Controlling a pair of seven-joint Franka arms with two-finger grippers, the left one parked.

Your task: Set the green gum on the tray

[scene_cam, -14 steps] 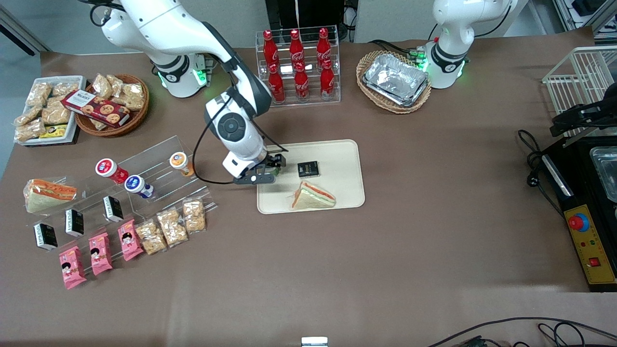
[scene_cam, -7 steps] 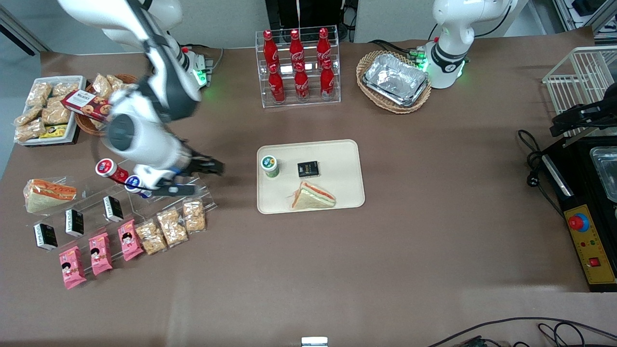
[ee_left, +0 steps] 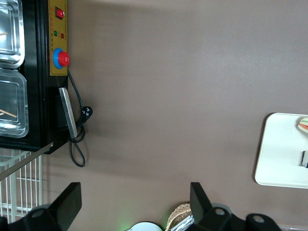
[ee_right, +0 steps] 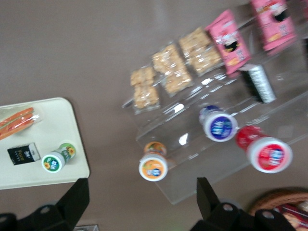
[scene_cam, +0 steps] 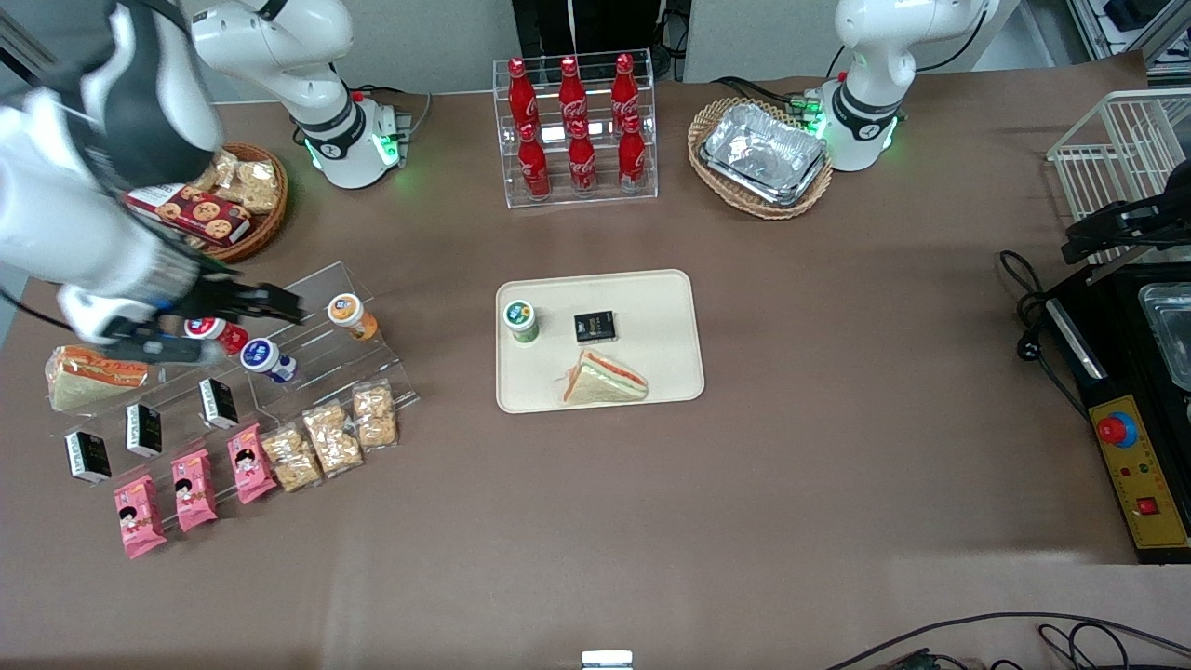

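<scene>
The green gum (scene_cam: 521,320) stands upright on the cream-beige tray (scene_cam: 662,372), at the tray's end toward the working arm. It also shows in the right wrist view (ee_right: 57,158) on the tray (ee_right: 43,130). My gripper (scene_cam: 270,302) is open and empty, high above the clear display stand (scene_cam: 307,349), well apart from the tray toward the working arm's end of the table. In the wrist view its fingers (ee_right: 77,197) stand wide apart with nothing between them.
On the tray lie a black packet (scene_cam: 595,326) and a wrapped sandwich (scene_cam: 603,379). The stand holds red-lidded (scene_cam: 209,328), blue-lidded (scene_cam: 262,356) and orange-lidded (scene_cam: 346,312) bottles, black packets, pink packets and snack bags. Cola bottles (scene_cam: 574,126), a foil-tray basket (scene_cam: 761,154) and a snack basket (scene_cam: 228,200) stand farther back.
My gripper let go of the green gum on the tray, rose and swung away toward the working arm's end, over the display stand. The gum stays upright on the tray.
</scene>
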